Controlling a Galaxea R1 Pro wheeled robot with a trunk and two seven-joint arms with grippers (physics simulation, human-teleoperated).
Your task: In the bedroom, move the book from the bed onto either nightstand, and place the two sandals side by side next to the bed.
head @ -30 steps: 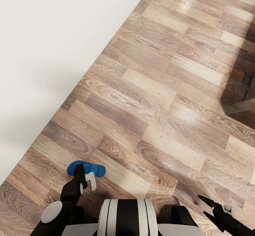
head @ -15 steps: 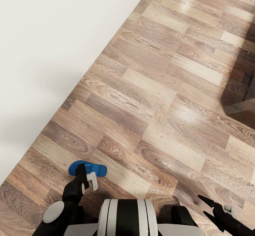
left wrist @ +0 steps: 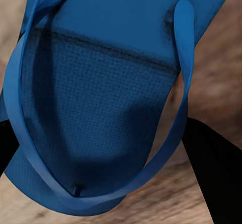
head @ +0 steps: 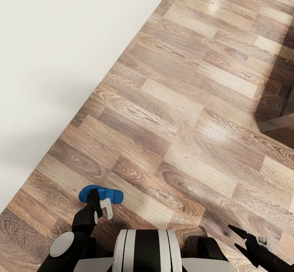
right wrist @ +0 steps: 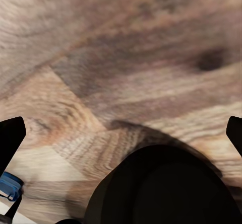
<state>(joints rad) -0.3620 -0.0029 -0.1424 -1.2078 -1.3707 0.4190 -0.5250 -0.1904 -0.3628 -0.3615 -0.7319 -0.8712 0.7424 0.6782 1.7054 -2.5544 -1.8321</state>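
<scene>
One bright blue sandal [head: 111, 194] shows low over the wood-plank floor at the lower left of the head view. My left gripper [head: 98, 200] is shut on it from the near side. In the left wrist view the sandal [left wrist: 101, 108] is very close, sole and strap facing the camera, with a dark finger [left wrist: 217, 173] beside it. My right gripper [head: 240, 237] hangs open at the lower right over bare floor, nothing between its fingers [right wrist: 10, 138]. A bit of the blue sandal [right wrist: 7, 184] shows in the right wrist view. The book, bed and nightstand are out of view.
A plain white wall [head: 61, 60] runs diagonally along the left. Light brown plank floor [head: 183, 113] spreads ahead and to the right. A dark piece of furniture with its shadow [head: 281, 113] sits at the right edge. My trunk [head: 145, 249] is at the bottom middle.
The left gripper and the blue sandal shifted together slightly to the right one second ago, then stayed still. The right arm has not moved.
</scene>
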